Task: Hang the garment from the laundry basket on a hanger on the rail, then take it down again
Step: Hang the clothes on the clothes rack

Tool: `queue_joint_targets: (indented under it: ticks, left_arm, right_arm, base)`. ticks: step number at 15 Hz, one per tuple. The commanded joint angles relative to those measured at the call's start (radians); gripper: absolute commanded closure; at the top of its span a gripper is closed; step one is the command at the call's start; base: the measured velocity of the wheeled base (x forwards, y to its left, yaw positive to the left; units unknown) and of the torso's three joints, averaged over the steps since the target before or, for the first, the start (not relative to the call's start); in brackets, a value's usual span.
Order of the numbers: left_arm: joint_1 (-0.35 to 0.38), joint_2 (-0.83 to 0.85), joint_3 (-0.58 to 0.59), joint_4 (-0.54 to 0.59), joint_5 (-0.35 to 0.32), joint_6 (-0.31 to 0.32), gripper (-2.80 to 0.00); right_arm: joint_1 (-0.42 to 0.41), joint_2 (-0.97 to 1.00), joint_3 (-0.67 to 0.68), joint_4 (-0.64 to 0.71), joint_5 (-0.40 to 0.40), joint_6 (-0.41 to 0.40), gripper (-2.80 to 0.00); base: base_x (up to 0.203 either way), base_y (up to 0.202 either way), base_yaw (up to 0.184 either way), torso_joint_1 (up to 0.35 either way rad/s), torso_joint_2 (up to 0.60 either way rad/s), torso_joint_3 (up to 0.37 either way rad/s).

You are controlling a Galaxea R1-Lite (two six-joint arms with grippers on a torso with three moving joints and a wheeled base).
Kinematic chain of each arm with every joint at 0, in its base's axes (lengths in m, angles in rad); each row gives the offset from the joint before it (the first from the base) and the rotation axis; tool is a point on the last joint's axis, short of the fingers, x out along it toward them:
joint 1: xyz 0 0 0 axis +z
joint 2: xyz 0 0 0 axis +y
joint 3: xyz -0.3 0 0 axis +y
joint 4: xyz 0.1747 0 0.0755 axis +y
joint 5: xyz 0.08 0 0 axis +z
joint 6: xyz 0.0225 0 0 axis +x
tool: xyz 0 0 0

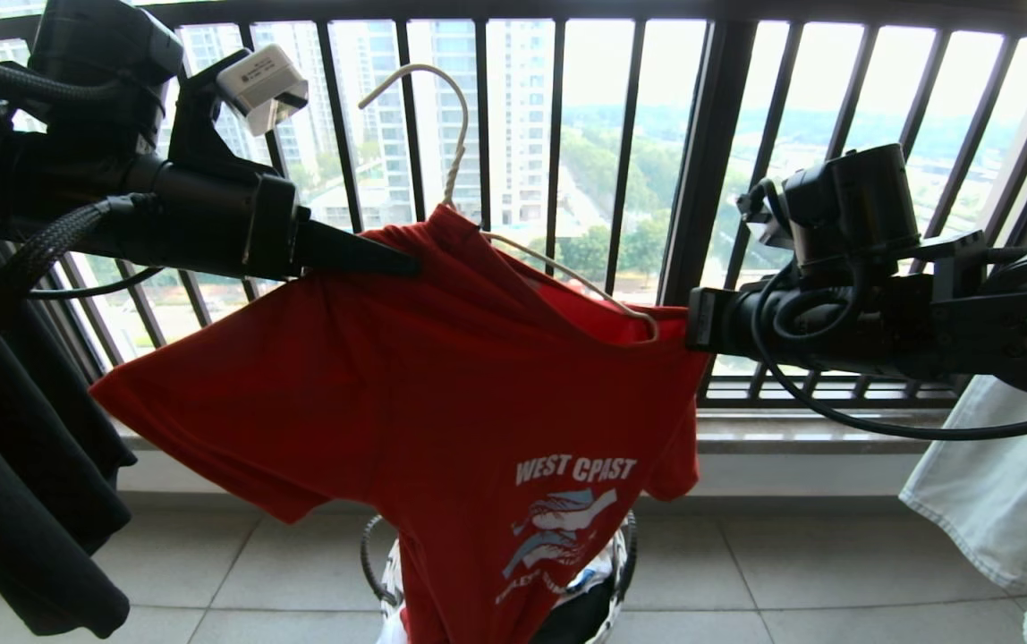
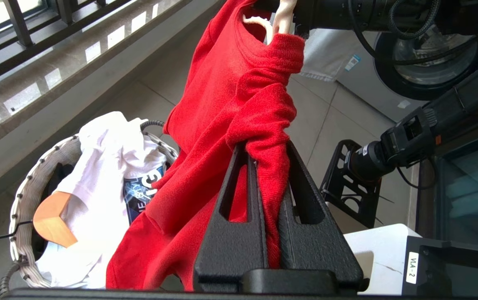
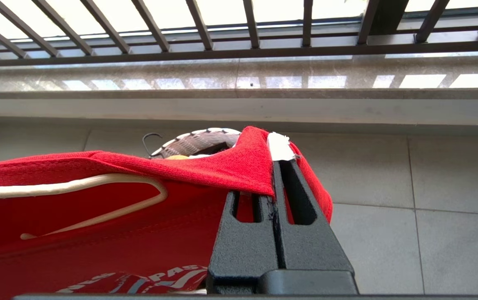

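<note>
The garment (image 1: 442, 385), a red T-shirt with white WEST COAST lettering, hangs stretched between both grippers in front of the window. My left gripper (image 1: 411, 262) is shut on a bunched fold of its shoulder (image 2: 264, 125). The thin white hanger (image 1: 455, 116) has its hook free in the air and one arm inside the neck opening (image 3: 76, 185). My right gripper (image 1: 691, 320) is shut on the edge of the shirt's other shoulder. The laundry basket (image 1: 628, 546) stands on the floor below the shirt. The rail is out of view.
A black barred railing (image 1: 558, 134) and stone ledge (image 3: 239, 79) run close behind. A black garment (image 1: 21, 465) hangs at the left and a pale one (image 1: 997, 474) at the right. The basket holds a white printed shirt (image 2: 97, 187) and a wooden hanger (image 2: 51, 221).
</note>
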Motion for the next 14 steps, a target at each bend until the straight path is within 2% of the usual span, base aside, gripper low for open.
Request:
queue_joint_targets:
  ticks: [1, 7, 12, 14]
  left_arm:
    - [-0.014, 0.039, 0.0, 0.003, -0.003, 0.003, 0.0]
    - [-0.044, 0.111, -0.018, 0.0, 0.004, 0.006, 0.0]
    - [-0.059, 0.104, -0.016, 0.0, 0.006, -0.004, 0.0]
    - [-0.058, 0.092, -0.016, 0.0, 0.006, -0.009, 0.0]
  right_arm:
    - [0.0, -0.005, -0.002, 0.0, -0.001, 0.002, 0.0]
    - [0.007, -0.035, -0.037, 0.001, 0.006, 0.0, 0.0]
    - [0.057, 0.003, -0.244, 0.132, 0.0, -0.005, 0.0]
    - [0.084, 0.035, -0.311, 0.162, -0.002, -0.032, 0.0]
  base:
    - [0.0, 0.0, 0.0, 0.0, 0.0, 0.0]
    - [0.0, 0.0, 0.0, 0.0, 0.0, 0.0]
    - [0.0, 0.0, 0.0, 0.0, 0.0, 0.0]
    - [0.0, 0.0, 0.0, 0.0, 0.0, 0.0]
